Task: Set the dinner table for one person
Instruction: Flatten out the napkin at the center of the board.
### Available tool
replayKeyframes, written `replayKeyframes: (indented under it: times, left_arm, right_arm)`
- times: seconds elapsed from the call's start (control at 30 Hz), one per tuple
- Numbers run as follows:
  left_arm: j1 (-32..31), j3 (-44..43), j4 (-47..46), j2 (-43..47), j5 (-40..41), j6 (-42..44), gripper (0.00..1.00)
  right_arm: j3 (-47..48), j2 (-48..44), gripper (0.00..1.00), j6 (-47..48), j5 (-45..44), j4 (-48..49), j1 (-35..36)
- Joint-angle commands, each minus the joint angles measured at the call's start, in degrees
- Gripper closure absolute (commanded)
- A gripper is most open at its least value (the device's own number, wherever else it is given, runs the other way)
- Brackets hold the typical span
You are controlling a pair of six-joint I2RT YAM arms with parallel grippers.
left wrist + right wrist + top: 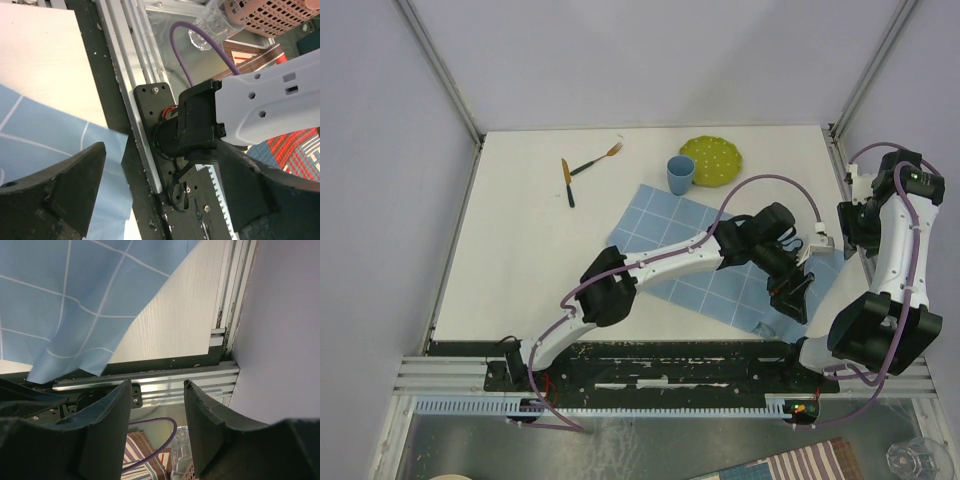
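Left gripper (162,150) spread, right gripper (157,385) half-spread, both empty. Cloth (685,250) down on table (520,240); plate (711,160), cup (680,175), knife (567,183), fork (597,160) not yet on it.

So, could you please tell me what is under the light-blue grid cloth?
The white dinner table lies under the cloth, whose near corner overhangs the table's front edge. Anything flat beneath it would be hidden.

Bright, even light; near edges perhaps soft.

Striped cloth (805,465), clear glass (918,458) near it, pink perforated basket (280,17), aluminium rail (440,375).
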State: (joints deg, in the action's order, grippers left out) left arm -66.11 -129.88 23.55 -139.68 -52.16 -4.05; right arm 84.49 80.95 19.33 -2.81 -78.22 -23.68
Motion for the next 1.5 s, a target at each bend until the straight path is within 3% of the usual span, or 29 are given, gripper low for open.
replayKeyframes:
  times: [0.0, 0.33, 0.5, 0.67, 0.9, 1.17, 1.47]
  left_arm:
    - [0.00, 0.76, -9.32, 3.05, -1.23, -5.99, 0.01]
    - [2.65, 1.18, 5.29, 8.19, 10.25, 5.93, 0.01]
    - [9.94, 9.12, 5.42, 13.98, 18.22, 6.66, 0.01]
    - [18.69, 10.16, 12.97, 15.05, 22.22, 8.91, 0.02]
    - [23.92, 20.90, 13.50, 22.41, 32.90, 13.43, 0.00]
    - [28.47, 25.40, 18.11, 24.87, 36.22, 12.95, 0.00]
    - [33.05, 33.16, 21.12, 30.75, 40.18, 15.87, 0.01]
  right_arm:
    - [1.49, 0.33, 0.46, -0.58, 0.64, 0.92, -0.05]
    - [2.17, 5.33, 0.44, 0.59, 1.30, -1.97, -0.05]
    - [0.86, 9.31, 0.44, 0.85, 0.68, 0.25, -0.05]
    - [3.05, 15.60, 0.44, -0.53, 1.09, 2.18, -0.07]
    - [6.80, 24.29, 0.40, -1.51, 1.81, 5.11, -0.05]
    - [8.34, 31.13, 0.32, -0.63, -0.15, 10.78, -0.58]
    - [9.01, 36.75, 0.30, 0.27, 0.66, 12.67, -3.03]
